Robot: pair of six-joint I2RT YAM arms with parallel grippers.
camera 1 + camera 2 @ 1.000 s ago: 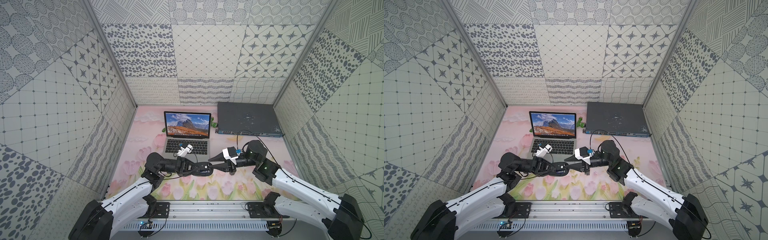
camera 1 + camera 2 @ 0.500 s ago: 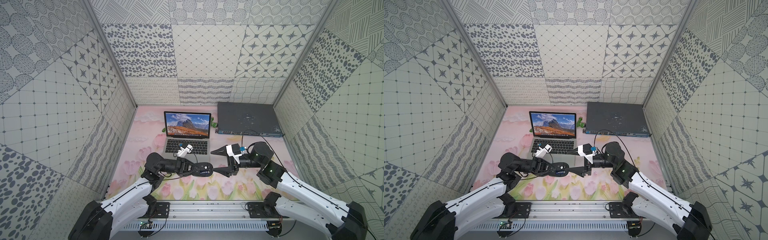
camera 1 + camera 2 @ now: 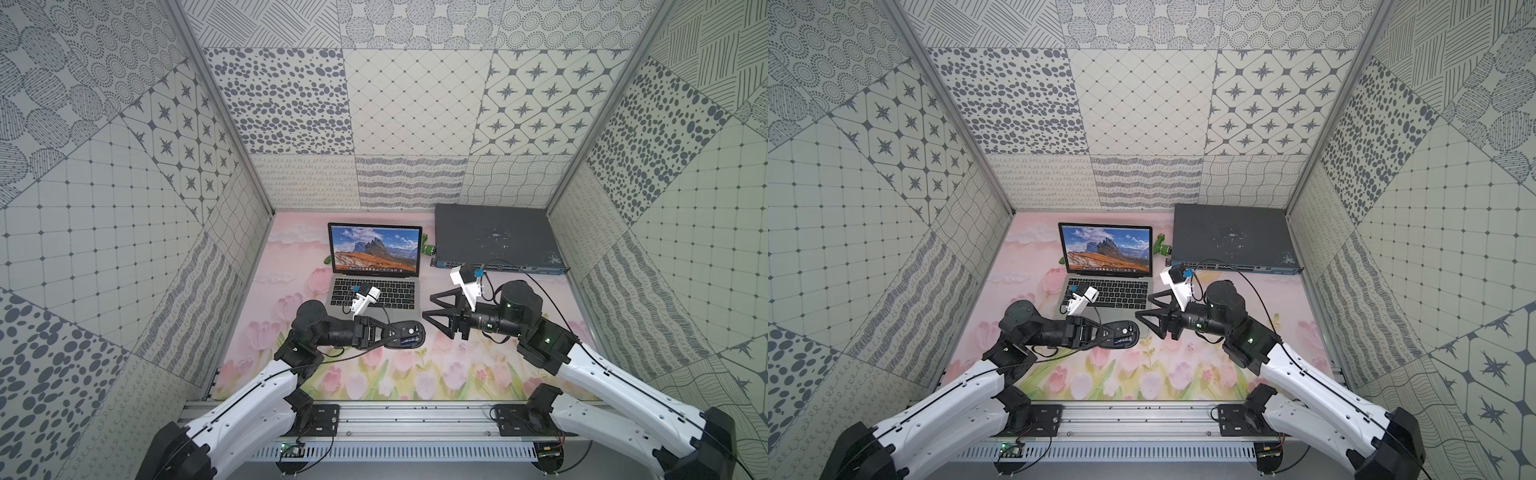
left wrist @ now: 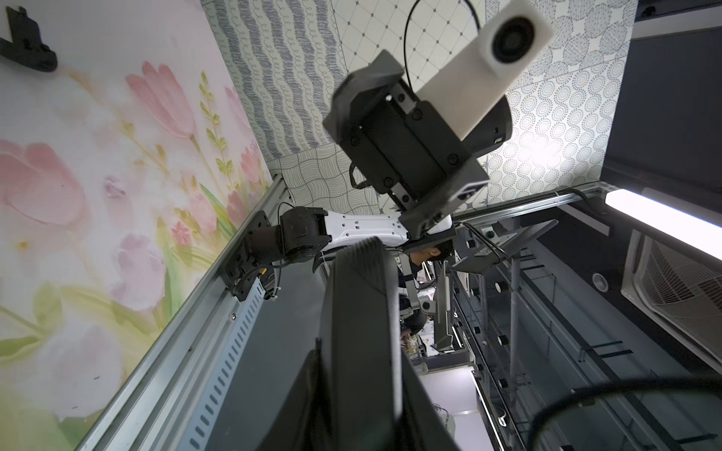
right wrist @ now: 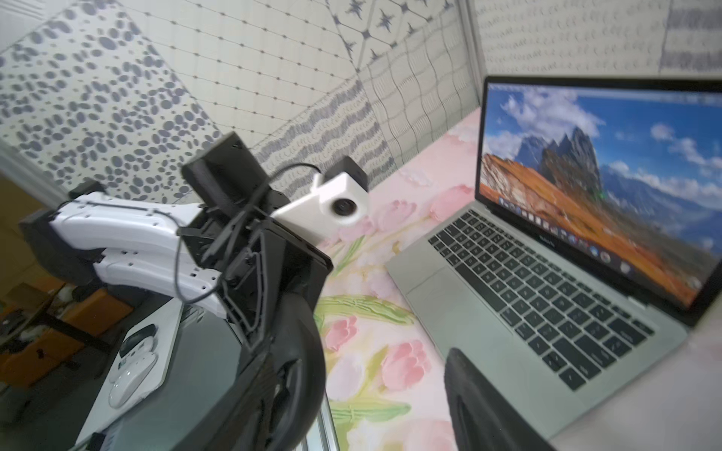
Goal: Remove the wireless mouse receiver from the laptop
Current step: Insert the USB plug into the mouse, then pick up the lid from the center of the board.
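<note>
left tool (image 3: 388, 334): closed on one end of the black mouse (image 3: 411, 332); the mouse was held out toward the other arm, in front of the laptop (image 3: 395, 291), probably presented for the right gripper to work on.
right tool (image 3: 427, 305): jaws spread wide, nothing held or touched; it was pointed at the mouse's free end, just beside it, over the floral surface (image 3: 457, 374).
wireless mouse receiver: not made out in any view; no stub was seen on the laptop's visible edges, and whether it sat in the mouse could not be told.
</note>
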